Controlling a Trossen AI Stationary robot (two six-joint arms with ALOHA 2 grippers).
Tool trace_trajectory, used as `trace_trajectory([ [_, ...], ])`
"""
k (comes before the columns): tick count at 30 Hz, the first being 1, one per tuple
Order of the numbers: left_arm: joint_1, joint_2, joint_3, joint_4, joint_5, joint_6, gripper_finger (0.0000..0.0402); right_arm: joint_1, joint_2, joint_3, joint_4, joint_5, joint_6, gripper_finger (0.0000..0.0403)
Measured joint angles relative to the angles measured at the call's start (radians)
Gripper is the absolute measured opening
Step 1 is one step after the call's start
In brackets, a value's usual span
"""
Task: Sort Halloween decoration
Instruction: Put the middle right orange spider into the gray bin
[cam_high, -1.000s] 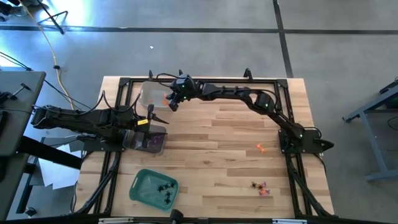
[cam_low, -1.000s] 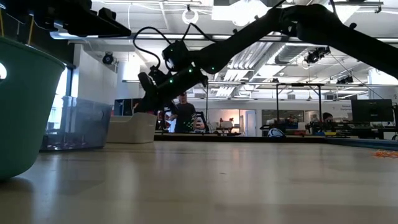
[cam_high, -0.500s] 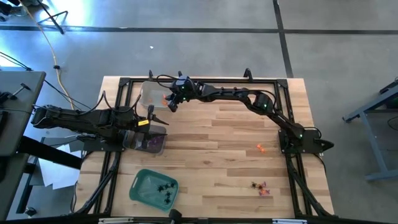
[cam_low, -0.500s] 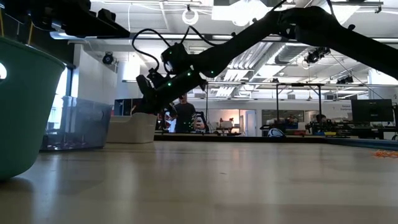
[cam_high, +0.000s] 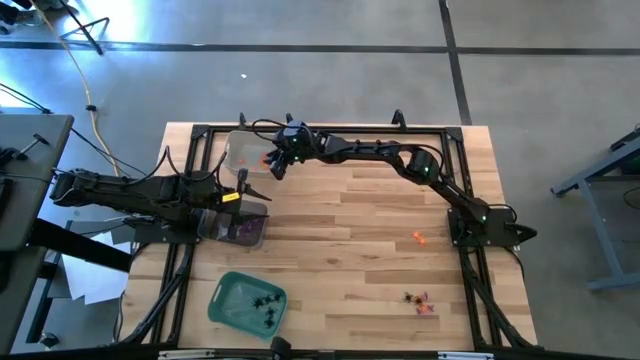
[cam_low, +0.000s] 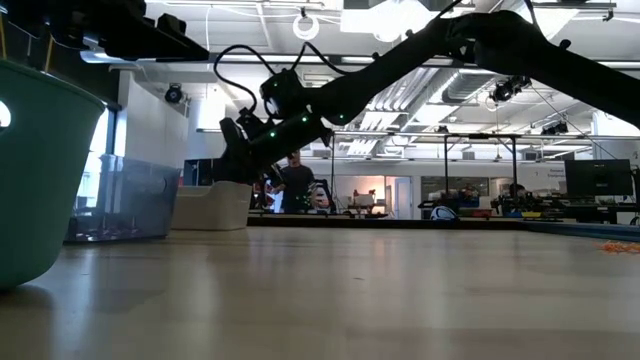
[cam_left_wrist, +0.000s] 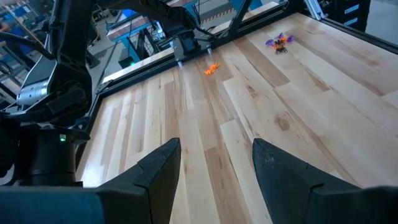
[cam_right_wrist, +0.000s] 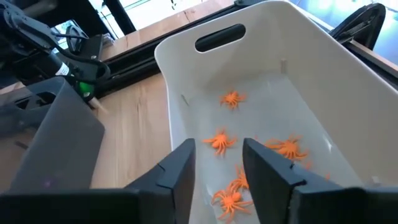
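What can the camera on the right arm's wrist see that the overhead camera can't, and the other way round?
Only the right wrist view looks down into the white tray from close up: orange spiders lie on its floor, and the right gripper hangs open and empty above them.

Only the high view shows the whole table: the green tray with black spiders, loose trinkets near the right arm's base, and the left gripper waiting over a grey tray.

Both show the white tray and the right gripper above it.
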Motion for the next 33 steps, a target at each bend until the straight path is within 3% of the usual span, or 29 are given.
trace_trajectory([
  [8,0.0,0.0,0.0,-0.006,0.0,-0.015,0.0186,-0.005,-0.01,0.0,0.015,-0.002,-0.009,0.0144],
  [14,0.0,0.0,0.0,-0.021,0.007,-0.025,0.0186,-0.033,-0.106,-0.001,-0.118,0.002,-0.09,0.0144],
  [19,0.0,-0.009,-0.001,-0.034,0.007,-0.035,0.0186,-0.059,-0.224,-0.001,-0.385,0.009,-0.179,0.0144],
  [22,0.0,-0.015,-0.001,-0.038,0.007,-0.04,0.0186,-0.073,-0.277,0.001,-0.611,0.068,-0.217,0.0144],
  [27,0.001,-0.015,-0.001,-0.042,0.004,-0.042,0.0186,-0.091,-0.337,0.0,-1.004,0.143,-0.236,0.0144],
  [33,0.002,-0.015,-0.001,-0.037,-0.035,-0.042,0.0186,-0.079,-0.405,0.0,-1.343,0.201,-0.205,0.0132],
])
